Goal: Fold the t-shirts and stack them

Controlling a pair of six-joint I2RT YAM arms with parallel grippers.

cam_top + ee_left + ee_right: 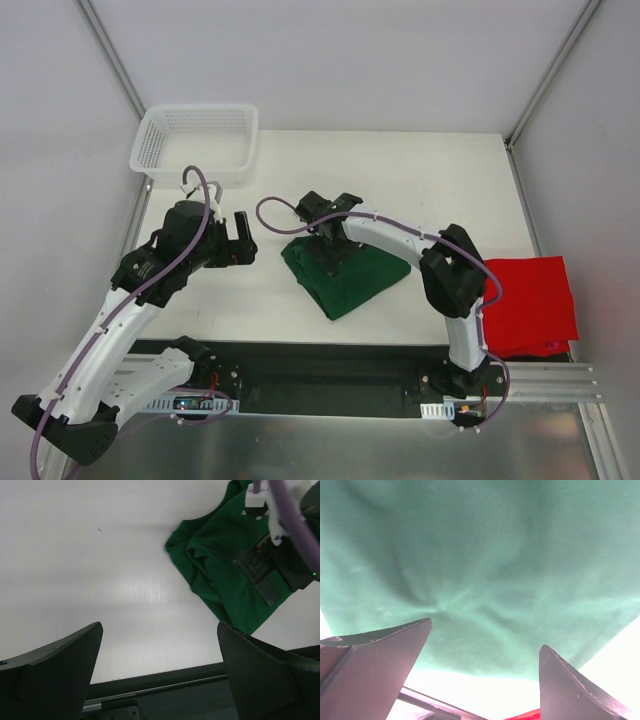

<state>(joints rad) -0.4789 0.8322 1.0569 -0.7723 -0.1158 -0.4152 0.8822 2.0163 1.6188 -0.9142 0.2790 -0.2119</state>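
A dark green t-shirt [350,278] lies folded in a rough square at the table's middle. My right gripper [335,250] hangs open just over its far part; the right wrist view is filled by green cloth [480,565], and nothing sits between the fingers of that gripper [485,665]. The red t-shirt [530,305] lies folded flat at the right edge, apart from the green one, with a sliver of it [527,714] low in the right wrist view. My left gripper [245,242] stands open over bare table left of the green t-shirt [215,575], holding nothing [160,670].
A white mesh basket [195,140] stands at the far left corner of the table. White walls close in the table at the back and both sides. A black rail [330,365] with the arm bases runs along the near edge.
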